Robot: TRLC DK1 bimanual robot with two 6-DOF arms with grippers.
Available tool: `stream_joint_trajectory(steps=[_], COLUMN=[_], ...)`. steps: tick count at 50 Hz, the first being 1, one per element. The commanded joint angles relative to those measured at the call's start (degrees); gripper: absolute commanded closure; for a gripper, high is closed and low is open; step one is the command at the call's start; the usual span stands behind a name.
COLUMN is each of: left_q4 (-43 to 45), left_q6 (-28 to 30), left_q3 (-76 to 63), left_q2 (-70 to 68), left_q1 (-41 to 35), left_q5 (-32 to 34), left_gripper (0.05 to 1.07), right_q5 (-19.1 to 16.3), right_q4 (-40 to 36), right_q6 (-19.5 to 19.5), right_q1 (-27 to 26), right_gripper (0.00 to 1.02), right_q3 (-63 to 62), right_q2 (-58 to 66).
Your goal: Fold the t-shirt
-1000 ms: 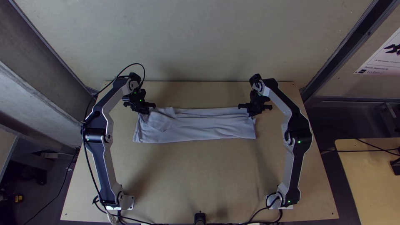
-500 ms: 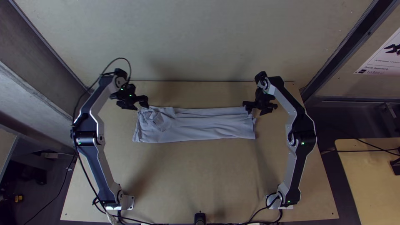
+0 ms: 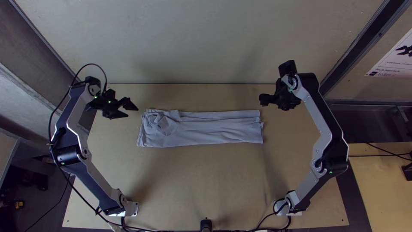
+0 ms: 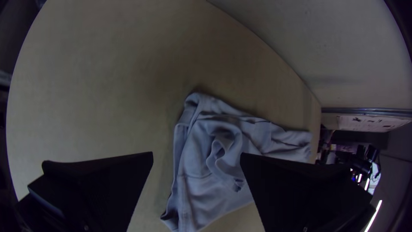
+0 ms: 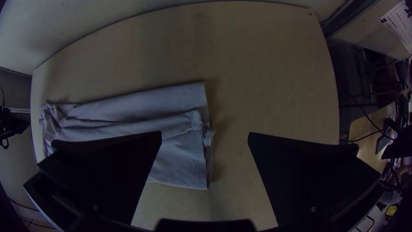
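- My left gripper (image 4: 196, 154) is at the upper left of the top view, fingers wide apart, nothing held.
- And my right gripper (image 5: 205, 133), upper right there: just as wide, holding nothing either.
- Here's the t-shirt (image 3: 201, 129), mid-frame on the table (image 3: 206, 180), folded into a long strip, rumpled at its left end.
- Lengthwise folding looks done, I'd say; shortening the strip, perhaps some smoothing, seems left.
- Out at the upper right edge, a sheet (image 3: 397, 58) with small print, which I leave unread.

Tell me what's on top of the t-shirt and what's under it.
On top of the t-shirt are its own folds. It lies on the wooden table; the surface directly beneath is covered and hidden.
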Motion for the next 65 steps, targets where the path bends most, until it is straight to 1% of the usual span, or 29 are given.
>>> stream_joint_trajectory(steps=[1, 5, 10, 21, 23, 30, 37, 46, 53, 65], left_q4=[-0.66, -0.48, 0.66, 0.22, 0.22, 0.75, 3.74, 4.70, 7.43, 13.93], left_q6=[2.81, 4.92, 7.38, 14.50, 15.55, 16.61, 16.43, 15.82, 12.83, 4.66], left_q3=[-4.37, -6.39, -9.11, -13.68, -14.39, -15.97, -18.08, -19.13, -20.80, -22.82], left_q2=[-1.85, -1.85, -1.50, 0.96, 1.31, 3.69, 4.30, 5.36, 5.71, 6.41], left_q1=[2.34, 3.93, 5.07, 5.42, 5.42, 5.33, 5.24, 3.49, 0.32, -6.01], left_q5=[3.23, 6.48, 9.03, 15.18, 15.44, 15.97, 15.97, 16.06, 16.50, 17.55], left_gripper=[0.10, 0.09, 0.09, 0.09, 0.09, 0.09, 0.09, 0.09, 0.09, 0.09], right_q5=[0.08, -0.01, -0.10, -0.19, -0.19, -0.10, -0.10, -0.10, -0.10, -0.19], right_q4=[-0.73, -0.73, -0.73, -0.73, -0.73, -0.73, -0.73, -0.73, -0.73, -0.73], right_q6=[1.01, 1.18, 1.18, 0.92, 0.92, 0.92, 0.83, 0.57, 0.57, 0.57], right_q1=[-0.18, -0.09, -0.09, -0.09, -0.18, -0.09, 0.00, 0.00, 0.44, 0.70], right_gripper=[0.09, 0.09, 0.09, 0.09, 0.09, 0.09, 0.09, 0.09, 0.09, 0.09], right_q3=[-1.54, -1.71, -2.24, -4.97, -5.49, -6.46, -7.34, -9.54, -11.03, -11.73], right_q2=[-4.33, -6.35, -8.90, -12.33, -12.86, -14.26, -15.76, -17.17, -17.87, -17.96])
